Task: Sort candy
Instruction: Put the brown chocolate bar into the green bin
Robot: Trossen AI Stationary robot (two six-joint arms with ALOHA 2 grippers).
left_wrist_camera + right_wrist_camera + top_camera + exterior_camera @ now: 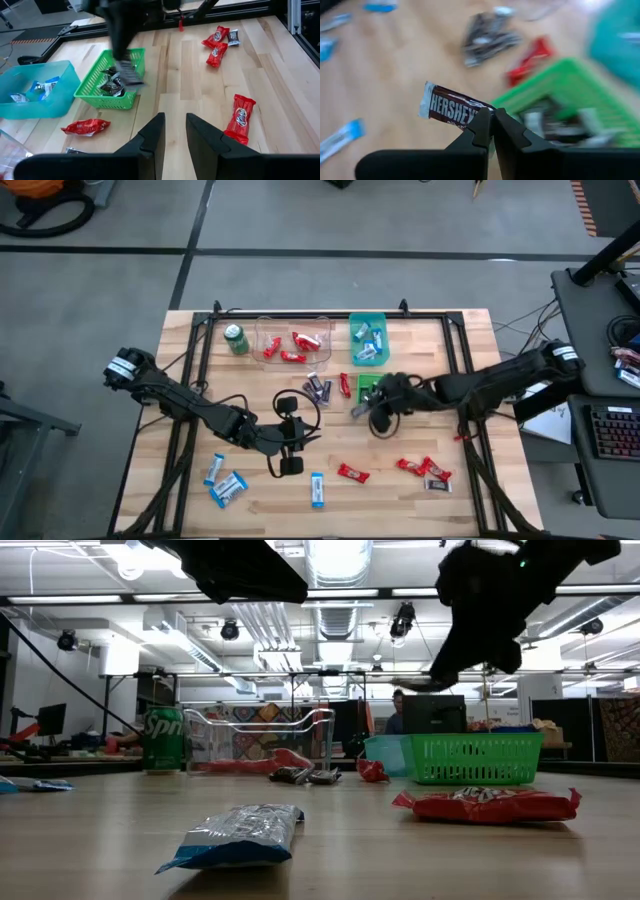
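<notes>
- Between the right gripper's (492, 131) fingertips: a dark brown Hershey's bar (451, 109) with a silver end, clamped by one end, fingers pressed together on the wrapper.
- Same gripper sits near table centre in the high view, just beside the green basket (368, 388); the bar sticks out away from the basket, off the wood.
- Green basket already holds dark-and-silver bars (114, 85); count not readable.
- Teal bin (368, 340) at the far edge holds blue-and-white bars (44, 88).
- Clear tray (292, 340) beside the teal bin holds red bars (298, 347).
- Loose on the table: dark bars (318, 387) and a red bar (345, 385) just beside the green basket; one red bar (352, 473) near the front centre; a cluster of red bars (420, 468) with one dark bar at front right; blue-and-white bars (226, 486) at front left, one more (317, 489) front centre.
- Left gripper (174, 131) hangs over the table's middle-left, fingers slightly apart with nothing between them.
- Green drink can (236, 339) upright at the far left of the table, beside the clear tray.
- Low view: something small, possibly a person, behind a monitor in the room beyond; too dim to be sure.
</notes>
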